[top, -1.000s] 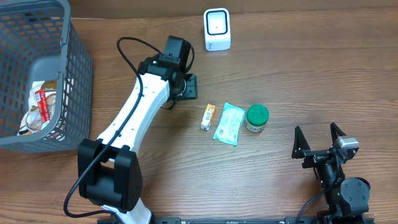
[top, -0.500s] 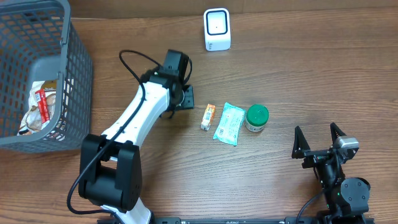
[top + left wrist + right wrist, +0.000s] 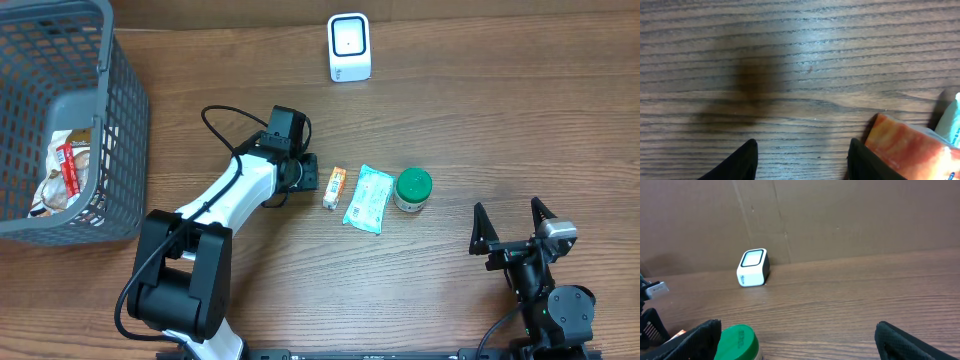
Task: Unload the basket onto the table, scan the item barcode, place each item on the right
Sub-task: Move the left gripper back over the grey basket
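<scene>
Three items lie in a row mid-table: a small orange packet (image 3: 335,186), a teal pouch (image 3: 369,198) and a green-lidded jar (image 3: 413,188). The white scanner (image 3: 349,47) stands at the back edge. My left gripper (image 3: 308,175) is low over the wood just left of the orange packet. Its jaws are open with only bare table between them. In the left wrist view the orange packet (image 3: 910,150) lies just outside the right fingertip (image 3: 862,160). My right gripper (image 3: 512,232) rests open at the front right, facing the jar's green lid (image 3: 737,342) and the scanner (image 3: 753,267).
A grey mesh basket (image 3: 120,110) holding several packaged items fills the far left. A brown cardboard wall (image 3: 840,215) rises behind the scanner. The left arm's black cable (image 3: 215,115) loops above its wrist.
The left arm has lowered toward the table, bringing its gripper beside the orange packet. Its jaws narrowed slightly. The right arm has not moved.
</scene>
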Motion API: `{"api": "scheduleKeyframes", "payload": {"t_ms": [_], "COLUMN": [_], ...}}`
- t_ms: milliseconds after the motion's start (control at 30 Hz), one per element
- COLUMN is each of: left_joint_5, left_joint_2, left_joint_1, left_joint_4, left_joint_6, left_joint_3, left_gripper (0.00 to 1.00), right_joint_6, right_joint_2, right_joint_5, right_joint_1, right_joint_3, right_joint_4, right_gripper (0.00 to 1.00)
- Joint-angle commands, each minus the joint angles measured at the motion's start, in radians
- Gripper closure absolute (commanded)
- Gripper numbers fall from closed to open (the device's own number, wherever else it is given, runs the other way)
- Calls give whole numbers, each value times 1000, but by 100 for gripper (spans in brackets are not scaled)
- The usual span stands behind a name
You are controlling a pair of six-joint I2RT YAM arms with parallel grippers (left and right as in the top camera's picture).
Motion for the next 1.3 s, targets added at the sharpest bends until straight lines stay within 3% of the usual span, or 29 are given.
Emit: {"api": "scheduleKeyframes", "payload": {"t_ms": [0, 200, 567, 800, 1033, 1267], "left_joint_5": [10, 11, 7, -41, -108, -145], "left_joint_2": [2, 2, -27, -113, -139, -139], "left_joint_1": [-6, -7, 21, 68, 121, 228], "left_joint_4": [5, -3, -137, -358, -597, -705], "left_joint_6": [-7, -7, 5, 33, 55, 56], "left_joint_3": [-8, -10, 67, 328, 692, 990], "left_gripper": [47, 38, 58, 79, 80, 80], "right_joint_6": [-4, -4, -4, -4, -4, -4], "right_joint_2": [-3, -3, -3, -3, -3, -3], "right_joint_5": [6, 6, 6, 6, 6, 6], "right_joint_1": [-4, -3, -3, -3, -3, -3], "right_joint_3": [-10, -10, -10, -10, -10, -10], "right_joint_4": [6, 6, 6, 6, 6, 6], "right_gripper": [0, 0, 0, 0, 0, 0]}}
